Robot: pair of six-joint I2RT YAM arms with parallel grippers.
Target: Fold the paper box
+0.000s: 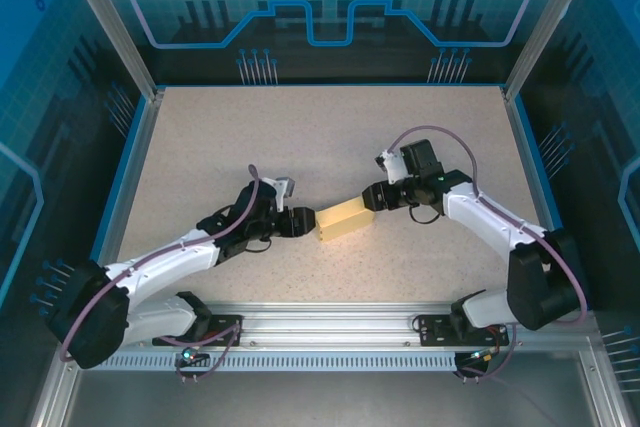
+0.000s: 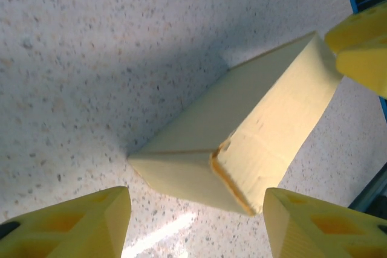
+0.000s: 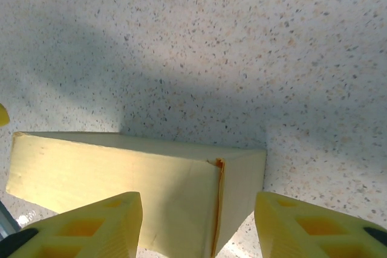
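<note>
- Left gripper [image 1: 304, 223]: low at the left end of the paper box [image 1: 342, 219], jaws spread wide, one finger on either side of that end with visible gaps, nothing gripped.
- Paper box: pale yellow, closed up, lying flat on the speckled table [image 1: 300, 137] mid-width between the two grippers, right end angled slightly far.
- Right gripper [image 1: 367, 199]: at the box's right end, jaws apart, not clamped on it.

Both arms stretched inward and low, left gripper [image 1: 309, 224] and right gripper [image 1: 367, 200] pointing at each other, tips near but apart, yellow fingers [image 2: 91, 225] spread on both.
</note>
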